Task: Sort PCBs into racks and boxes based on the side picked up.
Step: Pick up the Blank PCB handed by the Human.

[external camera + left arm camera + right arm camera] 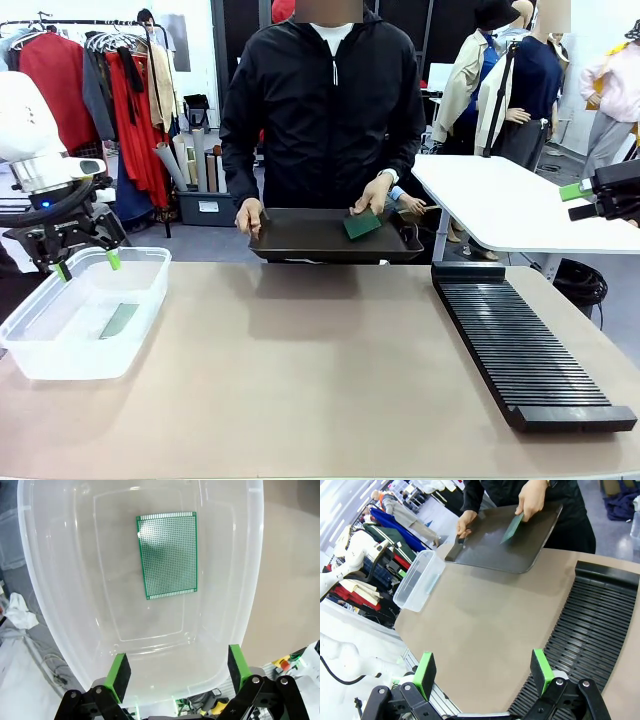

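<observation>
Across the bench (300,370), a person's hand (375,192) is holding a thin, probably stiff PCB (361,225); left gripper (177,656) and right gripper (483,659) are gaping wide, so I'm planning an edge pinch.

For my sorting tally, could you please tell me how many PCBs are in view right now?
2. One PCB lies flat in the tub; the other is at the tray, held by the person's hand. None looks hidden.
</observation>
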